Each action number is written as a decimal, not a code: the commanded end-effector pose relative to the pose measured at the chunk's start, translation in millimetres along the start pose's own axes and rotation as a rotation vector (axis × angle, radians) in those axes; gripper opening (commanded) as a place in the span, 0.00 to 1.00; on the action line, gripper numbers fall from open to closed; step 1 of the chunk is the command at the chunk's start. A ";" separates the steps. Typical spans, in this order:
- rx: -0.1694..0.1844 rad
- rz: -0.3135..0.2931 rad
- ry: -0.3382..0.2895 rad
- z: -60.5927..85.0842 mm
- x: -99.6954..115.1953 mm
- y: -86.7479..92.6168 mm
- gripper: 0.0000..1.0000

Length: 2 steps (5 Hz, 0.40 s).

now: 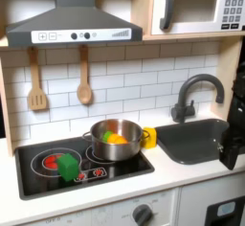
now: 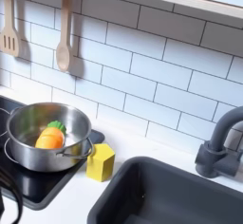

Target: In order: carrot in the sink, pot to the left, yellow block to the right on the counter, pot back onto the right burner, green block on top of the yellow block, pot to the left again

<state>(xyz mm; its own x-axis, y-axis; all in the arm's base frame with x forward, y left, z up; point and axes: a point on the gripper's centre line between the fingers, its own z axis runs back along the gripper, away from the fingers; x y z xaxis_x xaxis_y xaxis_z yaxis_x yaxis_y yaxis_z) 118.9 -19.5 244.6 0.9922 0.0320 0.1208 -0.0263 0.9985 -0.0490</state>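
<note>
The shiny steel pot (image 1: 117, 142) (image 2: 28, 123) stands on the right burner (image 1: 95, 153) of the black cooktop. The orange carrot (image 1: 114, 137) (image 2: 49, 138) lies inside it. Against the pot's right side in both exterior views, the yellow block (image 1: 148, 136) (image 2: 101, 161) sits on the cream counter (image 1: 163, 170). The green block (image 1: 67, 165) rests on the left burner. To the right in both exterior views lies the dark grey sink (image 1: 196, 142) (image 2: 171, 195). My gripper (image 1: 232, 151) is a dark shape at the first exterior view's right edge, beside the sink and far from the pot; its fingers are too dark to make out.
A dark curved faucet (image 1: 191, 94) (image 2: 223, 147) rises behind the sink. A wooden spatula (image 1: 36, 81) and a spoon (image 1: 84, 77) hang on the tiled wall under the range hood. Dark cables (image 2: 9, 197) cross the second exterior view's lower left corner.
</note>
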 end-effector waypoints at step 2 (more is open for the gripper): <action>0.015 0.013 0.009 -7.0 9.0 7.0 1.00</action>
<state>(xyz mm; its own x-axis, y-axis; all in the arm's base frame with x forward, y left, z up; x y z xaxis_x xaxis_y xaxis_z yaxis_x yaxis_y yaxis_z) 127.3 -13.8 239.2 0.9920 0.0436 0.1182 -0.0388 0.9983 -0.0425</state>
